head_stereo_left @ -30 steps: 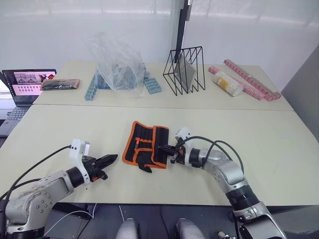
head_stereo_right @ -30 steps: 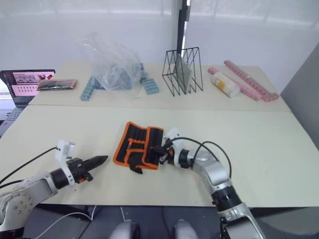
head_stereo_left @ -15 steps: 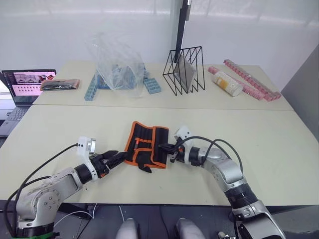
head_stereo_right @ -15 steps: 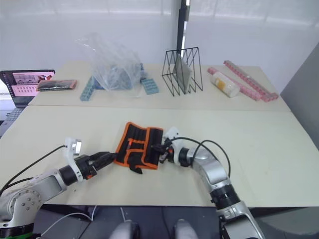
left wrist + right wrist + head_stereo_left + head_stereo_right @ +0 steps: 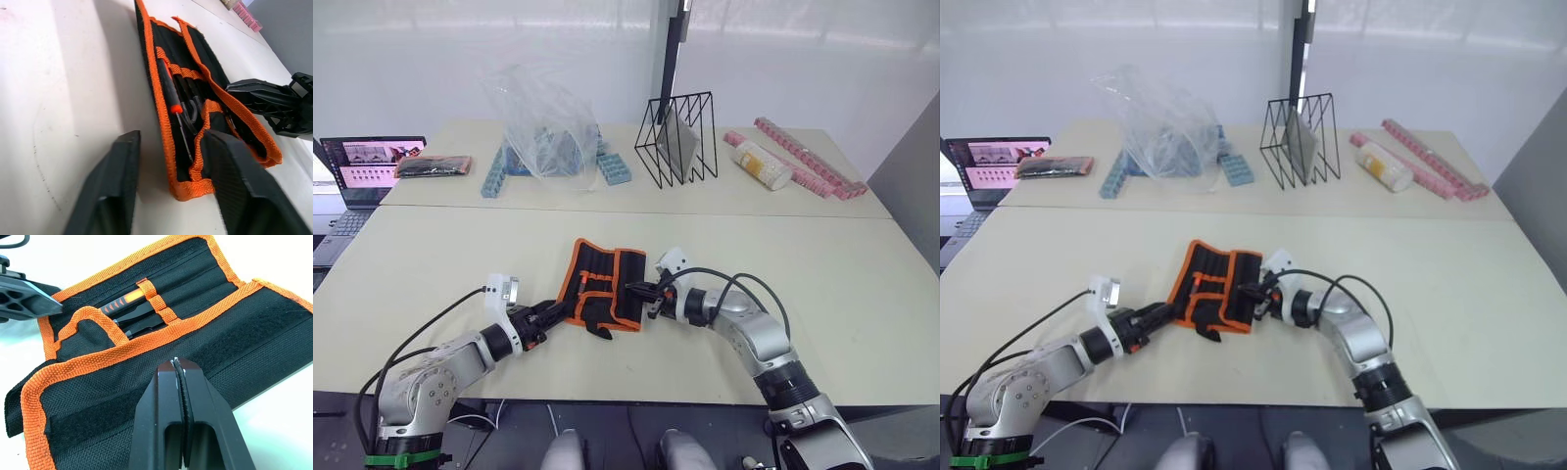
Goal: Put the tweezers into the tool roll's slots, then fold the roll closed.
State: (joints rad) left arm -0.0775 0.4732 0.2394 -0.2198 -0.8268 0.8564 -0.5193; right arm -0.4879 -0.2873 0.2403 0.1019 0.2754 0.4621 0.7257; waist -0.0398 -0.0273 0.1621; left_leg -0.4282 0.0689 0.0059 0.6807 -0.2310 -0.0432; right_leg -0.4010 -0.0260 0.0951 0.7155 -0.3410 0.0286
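Folding underway: tool roll (image 5: 602, 297) lies mid-table, one flap over, tweezers (image 5: 188, 100) tucked in slots (image 5: 146, 316). Right gripper (image 5: 179, 377) pinched closed, empty, at right edge; left gripper (image 5: 168, 166) spread open, straddling left edge. Final fold remains.

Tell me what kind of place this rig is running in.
Probably a lab or office test bench, not a home. Plain pale tables pushed against a white wall, an open laptop on the far left, and assorted props: a wire rack, a clear plastic bag over blue blocks, and the tool roll.
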